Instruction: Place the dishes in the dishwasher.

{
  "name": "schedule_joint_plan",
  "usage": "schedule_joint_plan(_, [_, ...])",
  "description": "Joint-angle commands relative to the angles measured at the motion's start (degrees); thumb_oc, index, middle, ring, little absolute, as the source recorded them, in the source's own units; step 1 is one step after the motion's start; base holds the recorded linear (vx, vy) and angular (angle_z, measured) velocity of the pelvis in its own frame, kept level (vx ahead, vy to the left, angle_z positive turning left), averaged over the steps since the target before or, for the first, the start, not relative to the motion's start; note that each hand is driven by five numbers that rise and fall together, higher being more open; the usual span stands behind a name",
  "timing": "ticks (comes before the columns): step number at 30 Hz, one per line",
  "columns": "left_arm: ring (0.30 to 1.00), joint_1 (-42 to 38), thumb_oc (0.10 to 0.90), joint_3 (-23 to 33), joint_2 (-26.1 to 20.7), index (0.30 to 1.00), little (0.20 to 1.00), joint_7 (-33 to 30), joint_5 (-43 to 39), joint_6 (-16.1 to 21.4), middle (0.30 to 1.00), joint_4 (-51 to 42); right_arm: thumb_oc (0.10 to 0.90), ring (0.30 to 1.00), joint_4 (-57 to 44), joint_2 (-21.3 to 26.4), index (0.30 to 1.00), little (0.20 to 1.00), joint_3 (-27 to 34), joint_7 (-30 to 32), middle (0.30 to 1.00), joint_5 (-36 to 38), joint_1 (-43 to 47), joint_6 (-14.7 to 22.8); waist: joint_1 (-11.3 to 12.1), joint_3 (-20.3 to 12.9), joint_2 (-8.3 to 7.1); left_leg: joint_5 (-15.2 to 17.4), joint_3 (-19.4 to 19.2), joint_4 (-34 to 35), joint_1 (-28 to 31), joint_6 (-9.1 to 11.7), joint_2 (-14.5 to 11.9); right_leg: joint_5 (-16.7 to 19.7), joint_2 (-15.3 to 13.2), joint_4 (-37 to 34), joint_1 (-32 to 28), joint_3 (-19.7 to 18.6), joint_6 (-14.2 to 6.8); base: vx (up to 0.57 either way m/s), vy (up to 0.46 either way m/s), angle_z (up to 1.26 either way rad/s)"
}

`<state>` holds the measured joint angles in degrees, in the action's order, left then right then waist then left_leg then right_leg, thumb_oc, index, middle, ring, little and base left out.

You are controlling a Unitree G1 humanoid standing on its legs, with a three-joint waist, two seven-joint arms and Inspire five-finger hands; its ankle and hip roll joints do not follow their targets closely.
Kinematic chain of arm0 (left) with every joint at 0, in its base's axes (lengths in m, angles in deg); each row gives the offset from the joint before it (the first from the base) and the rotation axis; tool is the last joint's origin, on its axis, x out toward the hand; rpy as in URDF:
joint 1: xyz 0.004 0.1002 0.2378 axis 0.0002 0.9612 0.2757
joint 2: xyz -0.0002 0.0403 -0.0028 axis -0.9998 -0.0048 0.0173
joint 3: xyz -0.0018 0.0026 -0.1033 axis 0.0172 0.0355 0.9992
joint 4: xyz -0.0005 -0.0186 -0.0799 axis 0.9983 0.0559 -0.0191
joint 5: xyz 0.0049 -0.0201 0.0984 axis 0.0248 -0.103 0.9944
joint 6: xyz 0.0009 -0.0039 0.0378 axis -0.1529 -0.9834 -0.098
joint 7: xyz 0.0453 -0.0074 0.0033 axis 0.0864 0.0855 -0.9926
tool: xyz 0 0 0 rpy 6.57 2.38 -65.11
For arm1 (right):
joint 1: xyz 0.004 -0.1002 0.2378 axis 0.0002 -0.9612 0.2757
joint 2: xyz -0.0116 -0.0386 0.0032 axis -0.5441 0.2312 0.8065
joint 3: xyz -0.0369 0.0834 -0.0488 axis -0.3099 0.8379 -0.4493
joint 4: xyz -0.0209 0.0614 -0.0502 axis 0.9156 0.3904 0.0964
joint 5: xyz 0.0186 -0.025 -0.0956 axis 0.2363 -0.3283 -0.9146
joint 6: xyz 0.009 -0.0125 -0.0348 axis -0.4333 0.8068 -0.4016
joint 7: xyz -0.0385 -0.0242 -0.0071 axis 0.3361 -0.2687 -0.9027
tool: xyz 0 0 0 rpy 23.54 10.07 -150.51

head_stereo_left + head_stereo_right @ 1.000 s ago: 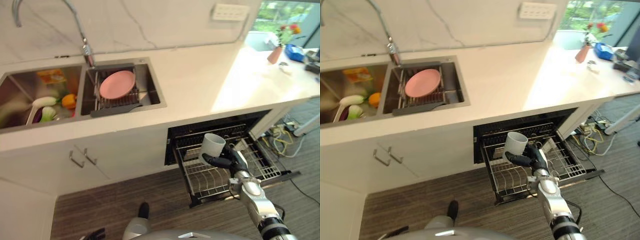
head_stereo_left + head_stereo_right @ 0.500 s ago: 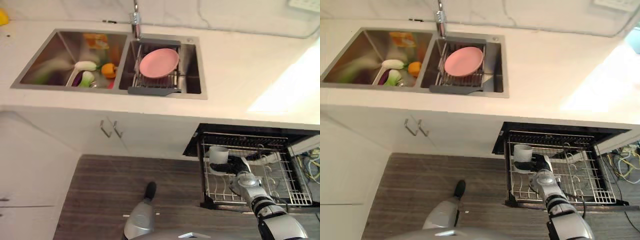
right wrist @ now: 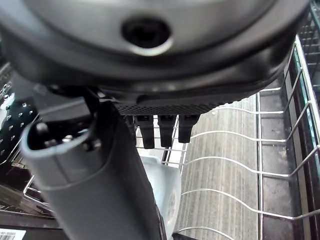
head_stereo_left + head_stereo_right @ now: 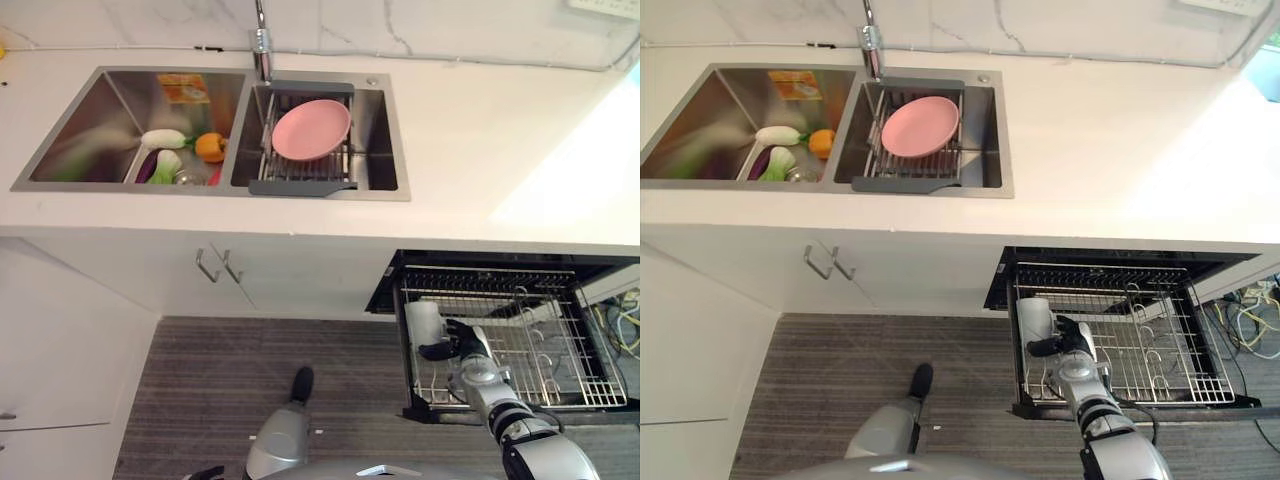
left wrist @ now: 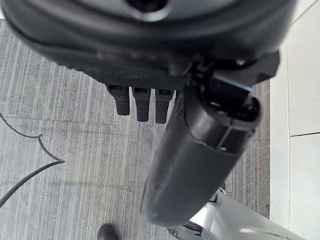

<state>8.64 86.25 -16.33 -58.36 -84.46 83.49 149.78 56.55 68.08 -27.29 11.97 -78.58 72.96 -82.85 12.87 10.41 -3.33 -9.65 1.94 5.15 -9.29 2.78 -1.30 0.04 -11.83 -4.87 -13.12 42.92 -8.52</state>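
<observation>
**One cup going into the rack, a plate left in the sink**

The counter [image 4: 470, 130] runs across the scene, with a double sink [image 4: 385, 140] set into it. Below the counter the dishwasher [image 4: 500, 268] stands open, its wire rack [image 4: 585, 370] pulled out over the floor.

The rack looks nearly bare of dishes. At its left end the right hand [image 4: 462, 345] is letting go of a white cup [image 4: 423, 322], thumb and fingers spread beside it, low among the wires. The cup already rests on the rack; I judge it has just been set down.

A pink plate [image 4: 311, 129] leans in a drainer [image 4: 300, 170] in the right basin, so it has yet to be loaded. The left basin holds vegetables [image 4: 170, 150].

The left hand [image 5: 142, 102] hangs over the floor, fingers relaxed, holding nothing.
</observation>
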Motion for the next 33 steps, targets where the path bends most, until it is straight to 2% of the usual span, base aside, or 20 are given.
schedule_joint_plan(1, [0.900,1.56,0.800,-3.29,0.51,0.900,0.900,-1.41,0.22,0.25,0.900,3.51,0.800,0.900,-5.88,5.41,0.900,0.900,0.32,2.79,0.900,-1.51,-0.91,2.58,0.87,-4.36,4.08,7.10,0.44,-0.60,7.18,6.48,-7.90,0.16,-2.69,1.61,2.33,-3.08,-3.16,0.00,0.002,-0.23])
schedule_joint_plan(3, [0.900,1.49,0.800,-2.99,0.78,0.900,0.900,-1.34,0.11,0.10,0.900,3.55,0.800,0.900,-9.27,6.01,0.900,0.900,0.98,2.72,0.900,-1.51,-2.01,3.01,0.02,-4.53,4.21,7.39,-0.49,-0.63,7.96,6.37,-8.17,0.07,-2.77,1.43,2.34,-4.11,-3.09,-0.03,0.030,-0.29])
schedule_joint_plan(5, [0.900,1.38,0.800,-2.92,1.01,0.900,0.900,-1.29,0.26,0.10,0.900,3.38,0.800,0.900,-12.31,6.76,0.900,0.900,1.95,2.70,0.900,-1.69,-3.32,3.50,-0.52,-4.50,4.32,6.35,-1.33,-0.66,7.81,5.85,-7.81,1.21,-3.39,1.59,3.00,-3.69,-2.66,-0.04,0.029,-0.27])
schedule_joint_plan(6, [0.900,1.43,0.800,-2.86,1.00,0.900,0.900,-1.31,0.23,0.08,0.900,3.42,0.800,0.900,-12.37,6.73,0.900,0.900,1.88,2.65,0.900,-1.71,-3.38,3.47,-0.60,-4.77,4.26,7.43,-1.10,-0.61,8.33,6.29,-8.22,0.14,-2.84,1.28,2.45,-4.67,-3.09,0.00,-0.004,-0.18])
schedule_joint_plan(7, [0.900,1.36,0.800,-2.83,1.08,0.900,0.900,-1.33,0.30,0.03,0.900,3.25,0.800,0.900,-13.86,7.15,0.900,0.900,2.53,2.88,0.900,-1.65,-3.93,3.71,-0.78,-4.57,4.34,6.33,-1.51,-0.65,7.95,5.82,-7.83,1.24,-3.37,1.51,3.07,-3.97,-2.65,0.00,-0.009,-0.14])
schedule_joint_plan(14, [0.900,0.44,0.800,-0.14,1.80,0.900,0.900,-1.66,-1.40,-0.42,0.900,2.98,0.800,0.900,-33.80,7.27,0.900,0.900,9.05,2.89,0.900,1.48,-12.21,8.00,-3.51,-4.92,4.81,6.21,-3.27,-0.63,9.18,6.51,-9.53,0.54,-2.35,0.93,3.43,-5.79,-2.15,-0.02,-0.043,-0.13])
schedule_joint_plan(16, [0.900,0.12,0.800,6.09,2.44,0.900,0.900,-5.28,-4.21,-2.00,0.900,9.73,0.800,0.900,-43.51,5.39,0.900,0.900,10.51,0.62,0.900,4.58,-17.08,9.50,-5.18,-5.21,4.84,6.16,-4.86,-0.61,10.31,6.87,-10.83,-0.35,-1.22,0.51,4.12,-8.47,-1.64,-0.02,-0.114,-0.34])
schedule_joint_plan(19, [0.900,0.76,0.800,8.62,3.82,0.900,0.900,-4.79,-6.50,-2.09,0.900,11.49,0.800,0.900,-47.39,4.78,0.900,0.900,10.01,-1.01,0.900,5.72,-19.35,9.57,-6.11,-5.45,5.16,6.16,-6.37,-0.68,11.08,6.95,-11.63,-0.85,-0.46,0.13,4.98,-10.91,-1.37,0.00,-0.069,-0.51])
schedule_joint_plan(21, [0.900,0.87,0.800,8.26,4.62,0.900,0.900,-3.14,-7.16,-1.68,0.900,11.69,0.800,0.900,-51.07,4.90,0.900,0.900,9.82,-2.55,0.900,6.07,-21.07,9.53,-7.24,-5.12,5.63,5.67,-7.01,-1.21,11.23,7.02,-12.04,-1.34,0.26,-0.05,5.82,-12.87,-0.98,-0.04,-0.098,-0.57])
schedule_joint_plan(22, [0.900,0.77,0.800,7.70,4.64,0.900,0.900,-3.57,-6.74,-0.96,0.900,11.06,0.800,0.900,-54.39,5.95,0.900,0.900,9.70,-3.61,0.900,6.36,-22.62,9.51,-8.22,-3.79,6.22,5.87,-6.60,-5.22,9.80,6.88,-11.50,-1.38,-0.25,-0.13,6.08,-14.10,-0.90,-0.06,-0.051,-0.42])
schedule_joint_plan(23, [0.900,0.80,0.800,7.67,4.66,0.900,0.900,-3.58,-6.74,-0.96,0.900,11.05,0.800,0.900,-54.50,5.97,0.900,0.900,9.74,-3.62,0.900,6.37,-22.71,9.44,-8.27,-3.85,6.25,6.02,-6.49,-5.51,9.58,6.87,-11.50,-1.38,-0.25,-0.13,6.11,-14.03,-0.90,-0.12,0.001,-0.21])
schedule_joint_plan(25, [0.900,0.16,0.800,6.52,5.23,0.900,0.900,-4.52,-5.79,-0.43,0.900,10.27,0.800,0.900,-56.72,6.90,0.900,0.900,10.27,-4.11,0.900,6.47,-23.27,9.44,-9.09,-2.43,6.72,6.11,-6.76,-9.84,6.48,7.84,-10.87,-1.15,-2.10,-0.13,6.11,-13.67,-1.18,-0.15,0.095,-0.13])
schedule_joint_plan(27, [0.900,0.18,0.800,4.82,5.77,0.900,0.900,-5.32,-3.66,0.25,0.900,8.64,0.800,0.900,-58.25,7.45,0.900,0.900,10.86,-3.98,0.900,6.28,-22.82,9.80,-9.98,-2.05,7.51,6.76,-7.02,-10.59,6.12,8.11,-11.15,-0.17,-3.68,-0.13,6.64,-14.01,-1.98,-0.11,0.207,-0.12])
schedule_joint_plan(29, [0.900,0.33,0.800,3.30,5.70,0.900,0.900,-6.04,-1.49,0.43,0.900,7.51,0.800,0.900,-59.31,7.85,0.900,0.900,11.47,-3.46,0.900,6.18,-22.59,10.29,-11.22,-2.02,8.05,7.27,-7.67,-9.99,7.13,8.45,-12.60,1.12,-5.23,0.33,6.98,-14.53,-2.74,-0.10,0.356,-0.16])
schedule_joint_plan(30, [0.900,-0.09,0.800,2.37,5.02,0.900,0.900,-6.80,0.27,0.49,0.900,6.96,0.800,0.900,-62.43,8.04,0.900,0.900,12.93,-3.13,0.900,5.81,-22.68,10.47,-13.54,-2.54,8.11,6.61,-9.86,-9.50,8.53,8.69,-15.95,2.86,-7.98,1.40,8.39,-14.81,-3.79,-0.12,0.504,-0.04])
schedule_joint_plan(32, [0.900,0.14,0.800,2.16,4.95,0.900,0.900,-7.10,1.42,0.34,0.900,6.94,0.800,0.900,-63.42,7.90,0.900,0.900,13.42,-3.16,0.900,5.97,-22.94,10.34,-13.98,-2.80,8.49,6.71,-10.30,-8.75,10.06,8.76,-17.07,2.81,-8.49,2.03,8.48,-15.29,-4.16,-0.05,0.371,0.13])
schedule_joint_plan(33, [0.900,0.10,0.800,1.45,4.80,0.900,0.900,-7.64,2.94,0.38,0.900,6.96,0.800,0.900,-64.42,7.92,0.900,0.900,14.47,-3.11,0.900,6.43,-23.00,10.68,-14.81,-3.37,8.53,5.99,-10.32,-8.14,10.30,9.12,-18.17,3.34,-9.81,2.53,8.95,-15.18,-4.66,-0.02,0.347,0.17])
